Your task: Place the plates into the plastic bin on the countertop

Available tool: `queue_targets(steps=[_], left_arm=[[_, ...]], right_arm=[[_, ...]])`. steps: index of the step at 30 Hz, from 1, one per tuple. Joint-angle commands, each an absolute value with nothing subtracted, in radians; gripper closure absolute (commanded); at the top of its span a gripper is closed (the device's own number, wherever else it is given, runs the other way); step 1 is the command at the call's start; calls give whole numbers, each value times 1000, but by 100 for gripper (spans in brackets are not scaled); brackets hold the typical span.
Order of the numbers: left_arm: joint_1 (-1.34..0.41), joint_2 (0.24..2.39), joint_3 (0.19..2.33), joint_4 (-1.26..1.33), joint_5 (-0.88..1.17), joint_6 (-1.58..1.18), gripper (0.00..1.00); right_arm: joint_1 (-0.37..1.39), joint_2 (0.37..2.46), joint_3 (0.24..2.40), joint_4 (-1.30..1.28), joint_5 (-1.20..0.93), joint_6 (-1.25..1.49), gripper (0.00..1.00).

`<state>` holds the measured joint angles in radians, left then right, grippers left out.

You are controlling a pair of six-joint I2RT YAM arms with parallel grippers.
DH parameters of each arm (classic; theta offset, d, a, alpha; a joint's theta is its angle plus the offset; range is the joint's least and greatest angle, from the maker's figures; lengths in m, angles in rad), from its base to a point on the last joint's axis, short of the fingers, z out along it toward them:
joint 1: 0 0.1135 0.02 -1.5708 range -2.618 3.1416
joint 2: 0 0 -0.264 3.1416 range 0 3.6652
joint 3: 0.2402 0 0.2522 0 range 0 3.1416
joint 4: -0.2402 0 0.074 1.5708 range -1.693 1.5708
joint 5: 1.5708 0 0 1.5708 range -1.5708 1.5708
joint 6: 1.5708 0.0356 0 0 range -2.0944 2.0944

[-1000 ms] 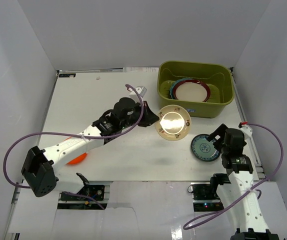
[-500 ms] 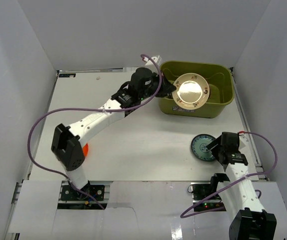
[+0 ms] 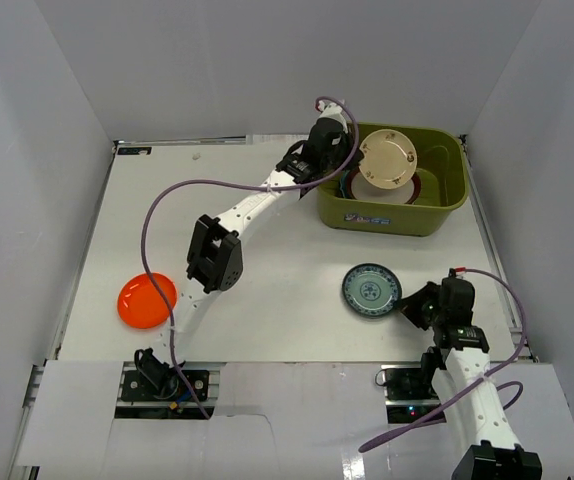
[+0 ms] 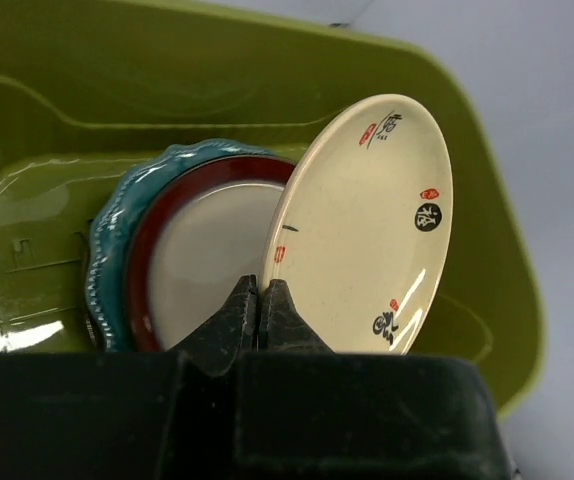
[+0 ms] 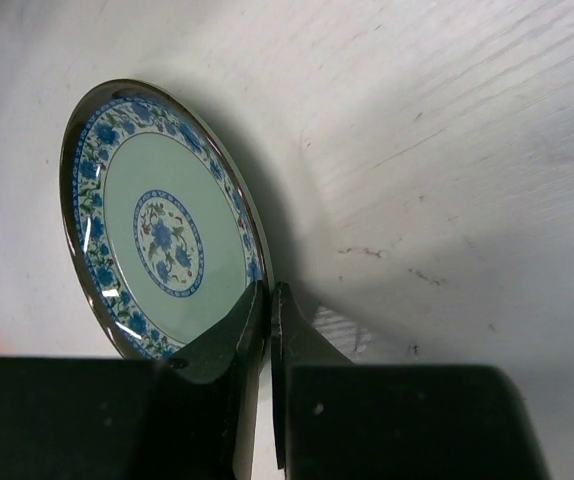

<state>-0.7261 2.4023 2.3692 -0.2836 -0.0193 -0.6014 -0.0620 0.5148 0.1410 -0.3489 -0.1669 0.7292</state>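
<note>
L gripper (image 3: 345, 162) is clamped on the rim of the gold plate (image 3: 387, 160). In the L wrist view both fingers (image 4: 237, 315) meet on its lower edge w/ only the thin rim between them. The plate stands tilted, face up, over the inside of the bin (image 3: 437, 215), and shows a cream face w/ small red and black marks. It hangs above the stack and I can't tell if it touches anything below. The olive bin sits at the far R of the countertop (image 3: 267, 250). Inside it the teal scalloped plate (image 4: 102, 260) lies flat on the bottom, w/ the red-rimmed white plate (image 4: 207, 260) on top of it, so only teal frills show around the edge. R gripper (image 3: 412, 308) is closed on the blue-green plate (image 3: 371, 290) — in the R wrist view the fingers (image 5: 242, 325) pinch its near rim, floral face toward the cam. That plate is out on the countertop, near side, R of centre and well apart from the bin. It looks tipped, w/ a dark shadow under the gripped side, but I can't say whether the far edge rests on the surface. The orange plate (image 3: 147, 300) lies flat at the near L of the countertop — far from both grippers and from the bin.
</note>
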Motion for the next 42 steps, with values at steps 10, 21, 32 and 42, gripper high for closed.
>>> queue_targets(steps=[10,21,32,42], left_arm=[[-712,2451,2313,-43,-9,-482,96],[-712,2366,2310,-20,113,-485,20],[-661,1803,1946,-80,60,-408,7],[-638,1120,1106,-135,250,-461,2]], right_arm=[[-2,505,239,-393,-379,611,92],[-2,613,553,-377,-439,601,92],[25,990,941,-180,-255,563,92],[18,1448,1235,-86,-108,549,92]])
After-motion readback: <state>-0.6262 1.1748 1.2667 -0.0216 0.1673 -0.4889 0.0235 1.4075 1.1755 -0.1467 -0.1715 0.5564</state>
